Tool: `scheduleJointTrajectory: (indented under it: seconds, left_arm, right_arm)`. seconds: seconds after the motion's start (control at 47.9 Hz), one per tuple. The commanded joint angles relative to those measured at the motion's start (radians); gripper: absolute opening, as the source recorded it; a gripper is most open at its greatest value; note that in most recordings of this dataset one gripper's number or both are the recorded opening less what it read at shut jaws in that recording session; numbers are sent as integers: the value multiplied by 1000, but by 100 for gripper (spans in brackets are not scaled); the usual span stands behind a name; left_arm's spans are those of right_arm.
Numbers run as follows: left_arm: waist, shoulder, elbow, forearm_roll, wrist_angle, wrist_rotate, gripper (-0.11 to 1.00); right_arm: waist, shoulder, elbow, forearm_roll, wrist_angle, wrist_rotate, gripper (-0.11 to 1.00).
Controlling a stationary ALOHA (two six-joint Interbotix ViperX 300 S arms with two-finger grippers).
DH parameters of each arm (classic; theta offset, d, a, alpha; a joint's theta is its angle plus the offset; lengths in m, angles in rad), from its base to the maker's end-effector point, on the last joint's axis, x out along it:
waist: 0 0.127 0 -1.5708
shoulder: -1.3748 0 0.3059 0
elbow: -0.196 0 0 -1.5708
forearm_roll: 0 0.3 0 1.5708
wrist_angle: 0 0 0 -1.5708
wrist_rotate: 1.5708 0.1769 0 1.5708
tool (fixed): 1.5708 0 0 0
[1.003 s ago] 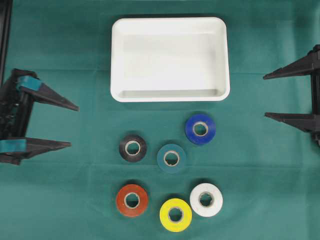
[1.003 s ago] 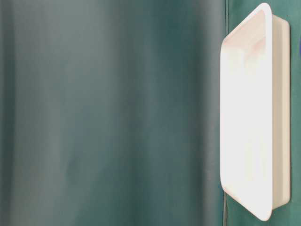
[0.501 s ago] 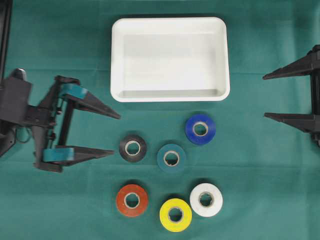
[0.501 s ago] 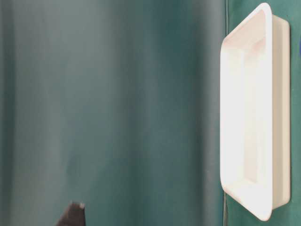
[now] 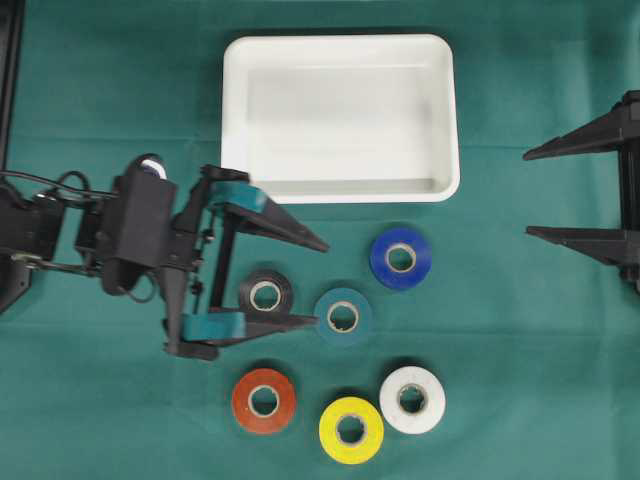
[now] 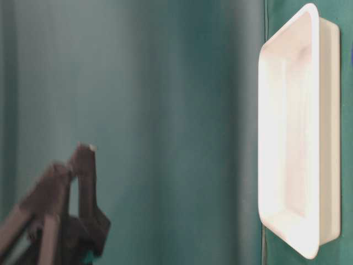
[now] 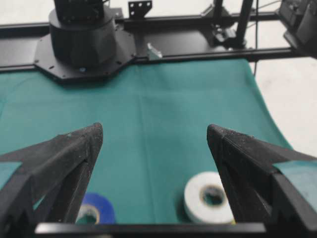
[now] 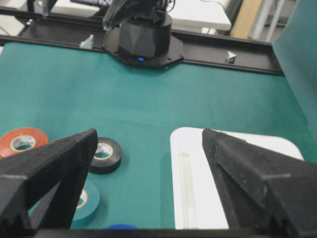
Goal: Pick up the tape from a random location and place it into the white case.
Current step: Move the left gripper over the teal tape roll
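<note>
**Left hand spread over the black roll, case bare at the top**

Green cloth covers your whole table, with six tape rolls lying flat on it below the white case. That case sits at the top middle of the overhead view, long side across, and you can see nothing inside it.

Closest to your left hand is the black tape: it lies between the two fingers as seen from above, though you cannot tell from this view how high the hand hangs over it. Just right of it, the teal tape lies near the tip of the lower finger. Further right and a little up is the blue tape. Below these, the red tape, the yellow tape and the white tape form a shallow arc, yellow and white nearly touching.

Your left hand is spread wide, its upper fingertip a little below the middle of the case's bottom edge, and it grips nothing. From its wrist camera you look out between the two dark fingers at the blue and white rolls (both partly cut off by the fingers).

Your right hand is at the right edge, well apart from every roll, fingers wide apart and pointing left, with nothing between them. Its camera shows the case, the black, red and teal rolls.
</note>
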Motion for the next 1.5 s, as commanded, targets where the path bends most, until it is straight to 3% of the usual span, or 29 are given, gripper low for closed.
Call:
scheduleJointTrajectory:
  seconds: [0.0, 0.397, 0.564, 1.233, 1.483]
  left_arm:
    - [-3, 15, -58, 0, -6, 2, 99]
    - [0, 52, -103, 0, 5, 0, 99]
    - [0, 66, -127, -5, 84, -9, 99]
    - [-9, 222, -425, -3, 792, -64, 99]
    - [-18, 267, -499, -2, 931, -78, 99]
  right_arm:
    - [0, 11, -25, 3, -8, 2, 91]
    - [0, 12, -26, 3, -5, 2, 91]
    - [0, 12, -28, 3, -3, 2, 91]
    - [0, 12, -29, 3, -3, 2, 91]
    - [0, 14, -29, 3, 9, 2, 91]
